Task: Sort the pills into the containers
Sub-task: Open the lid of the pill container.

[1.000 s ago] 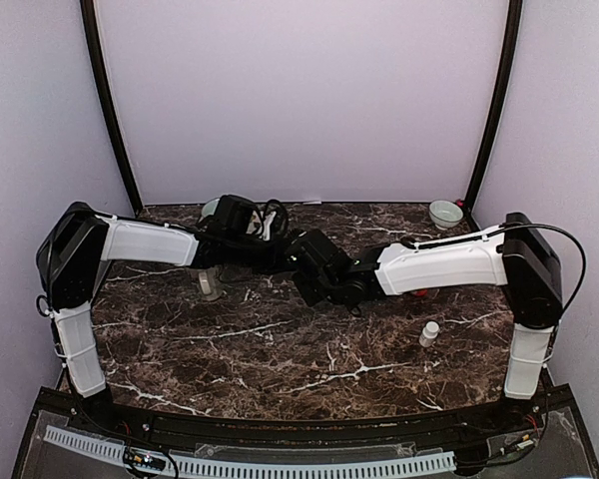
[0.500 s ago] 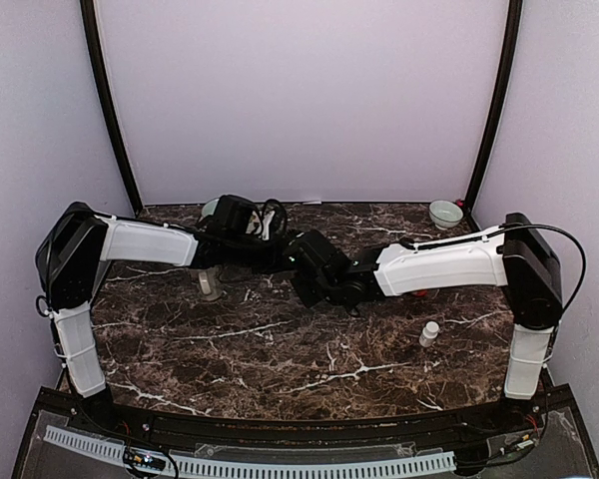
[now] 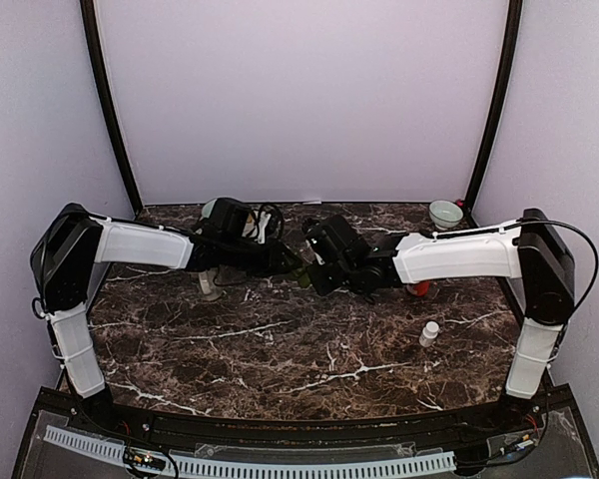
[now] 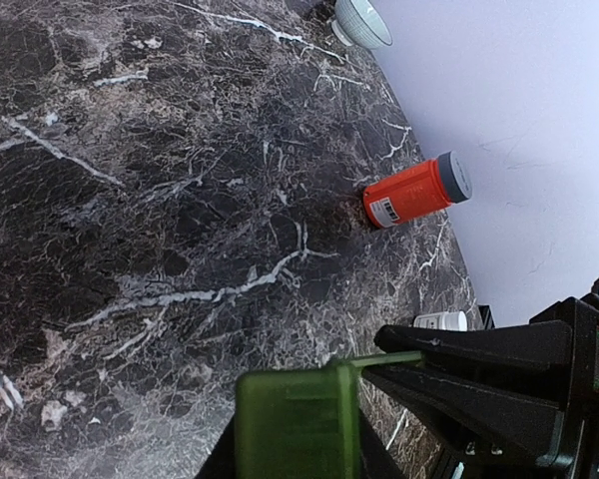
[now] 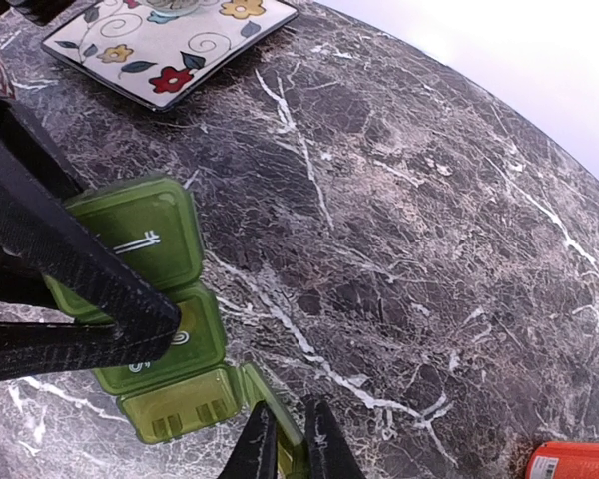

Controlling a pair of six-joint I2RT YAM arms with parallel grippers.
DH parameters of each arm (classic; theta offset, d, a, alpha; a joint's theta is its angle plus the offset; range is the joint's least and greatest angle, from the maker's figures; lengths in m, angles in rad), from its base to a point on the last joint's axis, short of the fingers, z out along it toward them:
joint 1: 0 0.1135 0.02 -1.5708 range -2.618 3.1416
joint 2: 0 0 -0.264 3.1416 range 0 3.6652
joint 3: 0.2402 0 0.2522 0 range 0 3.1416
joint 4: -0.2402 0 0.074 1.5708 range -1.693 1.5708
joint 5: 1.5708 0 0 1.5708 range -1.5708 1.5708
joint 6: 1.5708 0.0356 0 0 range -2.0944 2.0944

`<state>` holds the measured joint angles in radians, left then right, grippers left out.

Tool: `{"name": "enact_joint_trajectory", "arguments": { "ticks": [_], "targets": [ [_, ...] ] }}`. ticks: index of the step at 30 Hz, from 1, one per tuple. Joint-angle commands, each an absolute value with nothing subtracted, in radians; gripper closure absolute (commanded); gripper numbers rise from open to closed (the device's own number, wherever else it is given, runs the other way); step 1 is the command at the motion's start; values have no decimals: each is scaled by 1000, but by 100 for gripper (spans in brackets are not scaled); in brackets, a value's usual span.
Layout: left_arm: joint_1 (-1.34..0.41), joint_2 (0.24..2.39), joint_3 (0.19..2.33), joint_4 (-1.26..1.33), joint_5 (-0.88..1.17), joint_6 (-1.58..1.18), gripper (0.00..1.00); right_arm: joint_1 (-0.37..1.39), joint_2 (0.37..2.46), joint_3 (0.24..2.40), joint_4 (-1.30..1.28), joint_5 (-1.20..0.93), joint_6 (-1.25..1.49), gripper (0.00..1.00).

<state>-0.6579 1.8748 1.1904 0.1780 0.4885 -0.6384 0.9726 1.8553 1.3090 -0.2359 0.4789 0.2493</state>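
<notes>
Sorting had barely begun: no pills showed in any cell of the green pill organizer (image 5: 150,235), which you held between your two arms at mid-desk (image 3: 280,349). It cleared the surface. The orange bottle (image 4: 411,192) kept its grey cap on, and the white bottle (image 3: 430,332) stood well apart, near the right arm's base. Your left gripper (image 3: 283,265) reached in from the left, jaws clamped on the organizer's end. Your right gripper (image 5: 285,439) met it from the opposite side, jaws still slightly open around the thin edge of an end lid (image 4: 384,359), lifted off its cell. By this evidence, all the filling lay ahead.
</notes>
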Motion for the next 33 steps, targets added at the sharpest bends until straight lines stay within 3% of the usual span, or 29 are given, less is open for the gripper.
{"name": "enact_joint_trajectory", "arguments": {
  "ticks": [1, 4, 7, 15, 33],
  "targets": [
    [-669, 1795, 1180, 164, 570, -620, 100, 932, 1828, 1274, -246, 509, 267, 89],
    [-669, 1796, 1178, 163, 568, -618, 100, 930, 1820, 1272, -243, 487, 267, 87],
    [-668, 1797, 1180, 161, 564, -617, 100, 932, 1799, 1250, -212, 425, 264, 74],
    [-668, 1801, 1181, 165, 568, -619, 100, 933, 1759, 1209, -190, 399, 287, 57],
    [-662, 1804, 1182, 185, 583, -612, 100, 904, 1601, 1054, -49, 286, 417, 43]
  ]
}}
